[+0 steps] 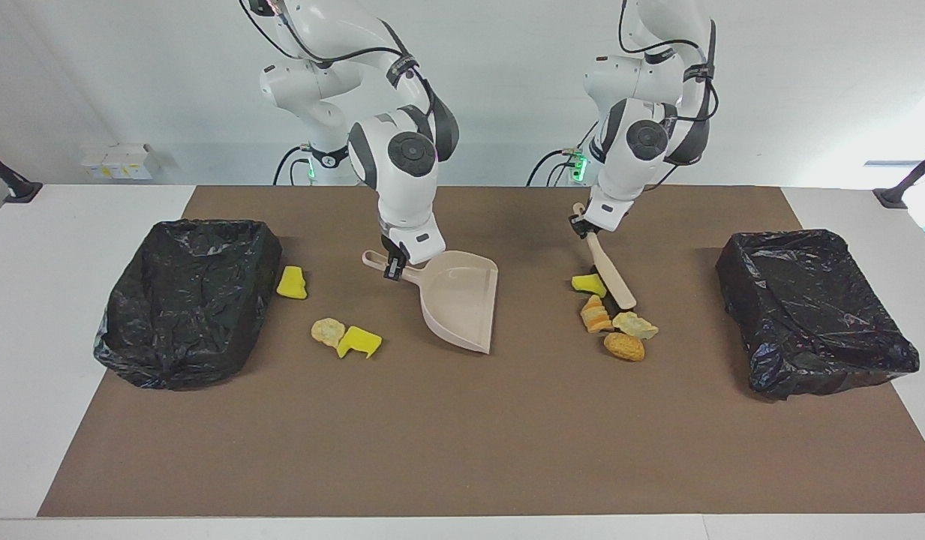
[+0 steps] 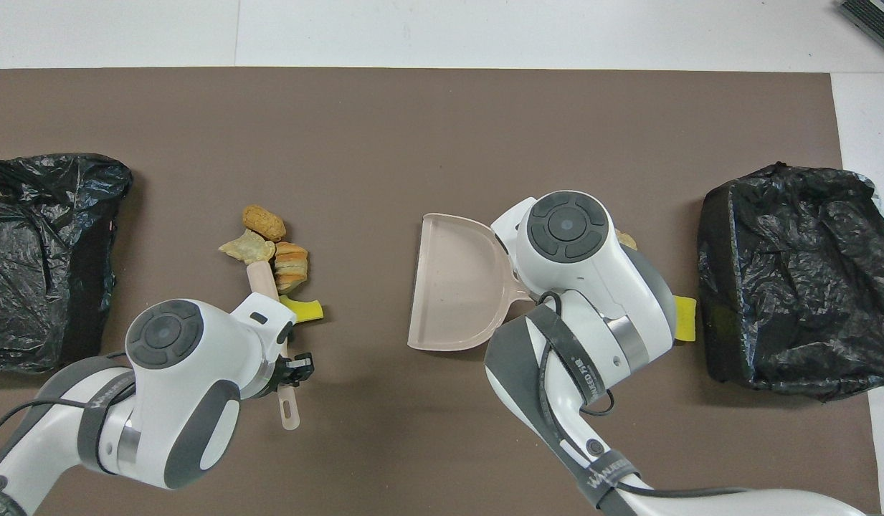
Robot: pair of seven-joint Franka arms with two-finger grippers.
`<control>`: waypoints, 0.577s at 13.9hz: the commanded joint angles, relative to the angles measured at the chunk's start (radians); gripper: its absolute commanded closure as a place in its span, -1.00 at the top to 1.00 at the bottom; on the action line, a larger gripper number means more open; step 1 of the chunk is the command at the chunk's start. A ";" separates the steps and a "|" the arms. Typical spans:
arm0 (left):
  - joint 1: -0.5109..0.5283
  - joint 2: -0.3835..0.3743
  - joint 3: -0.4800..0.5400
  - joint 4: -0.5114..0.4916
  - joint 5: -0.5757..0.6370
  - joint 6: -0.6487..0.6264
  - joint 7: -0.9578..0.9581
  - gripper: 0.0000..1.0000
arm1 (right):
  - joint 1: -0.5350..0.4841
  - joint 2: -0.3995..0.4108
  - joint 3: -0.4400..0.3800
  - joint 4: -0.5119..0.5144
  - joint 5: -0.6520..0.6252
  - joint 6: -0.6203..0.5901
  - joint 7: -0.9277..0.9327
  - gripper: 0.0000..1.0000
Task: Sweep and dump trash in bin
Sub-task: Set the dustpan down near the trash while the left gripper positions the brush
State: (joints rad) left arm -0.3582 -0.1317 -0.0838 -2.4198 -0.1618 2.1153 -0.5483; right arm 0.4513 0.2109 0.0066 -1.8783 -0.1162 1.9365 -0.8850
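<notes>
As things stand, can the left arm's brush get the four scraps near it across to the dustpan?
Probably yes. The left gripper holds the brush down among the scraps, and bare mat lies between them and the dustpan held by the right gripper.
</notes>
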 commanded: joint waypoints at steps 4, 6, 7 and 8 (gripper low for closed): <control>-0.143 0.095 0.012 0.128 -0.133 0.049 -0.009 -1.00 | -0.046 -0.050 0.006 -0.073 0.006 0.022 -0.114 -1.00; -0.192 0.098 0.012 0.143 -0.147 0.075 -0.001 -1.00 | -0.049 -0.064 0.003 -0.096 -0.002 0.015 -0.170 -1.00; -0.221 0.106 0.012 0.151 -0.148 0.103 -0.005 -1.00 | -0.049 -0.071 0.003 -0.107 -0.013 0.010 -0.178 -1.00; -0.244 0.113 0.012 0.166 -0.163 0.127 -0.005 -1.00 | -0.049 -0.076 0.001 -0.120 -0.014 0.007 -0.178 -1.00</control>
State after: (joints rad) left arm -0.5484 -0.0393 -0.0864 -2.2884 -0.2990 2.2027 -0.5498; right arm 0.4120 0.1846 0.0031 -1.9409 -0.1160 1.9429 -1.0266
